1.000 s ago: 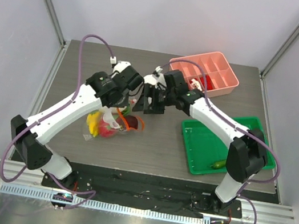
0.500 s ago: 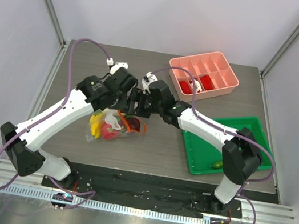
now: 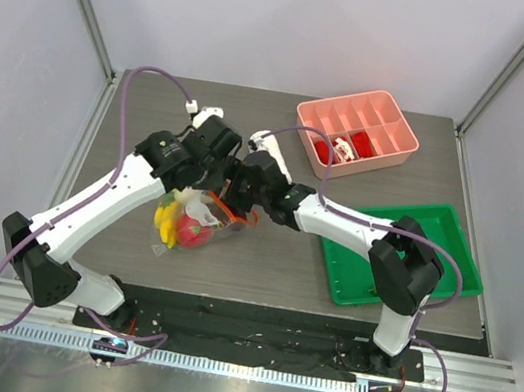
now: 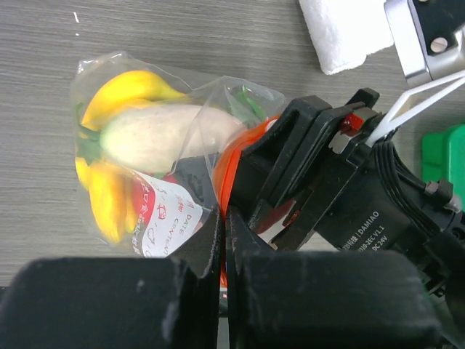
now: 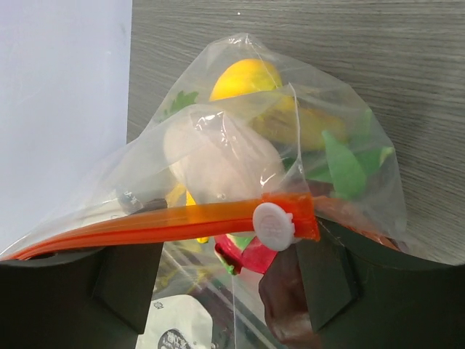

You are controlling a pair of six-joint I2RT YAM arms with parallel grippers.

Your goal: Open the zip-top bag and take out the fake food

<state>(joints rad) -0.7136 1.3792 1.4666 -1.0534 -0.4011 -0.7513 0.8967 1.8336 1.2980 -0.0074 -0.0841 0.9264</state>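
The zip-top bag [image 3: 182,227] lies at the table's middle left, clear plastic with an orange-red zip strip [image 5: 182,217] and a white slider [image 5: 274,225]. Inside it is the fake food: a yellow banana [image 4: 131,89], a white oblong vegetable [image 4: 163,134], a pink-red dragon fruit [image 5: 254,254] with green leaves, and a dark red fruit [image 5: 290,302]. My left gripper [image 4: 224,218] is shut on the bag's orange strip edge. My right gripper [image 5: 227,247] stands open, its fingers on either side of the strip near the slider. The two grippers meet at the bag's mouth [image 3: 230,206].
The right arm's white camera mount sits just beyond the right gripper. A pink divided tray [image 3: 403,129] with small red-and-white pieces stands at the back right. A green tray [image 3: 445,223] sits to the right, partly under the right arm.
The right arm has swung left and down, bringing its open gripper over the bag's zip strip. The left gripper stays shut on the bag, which has shifted slightly.
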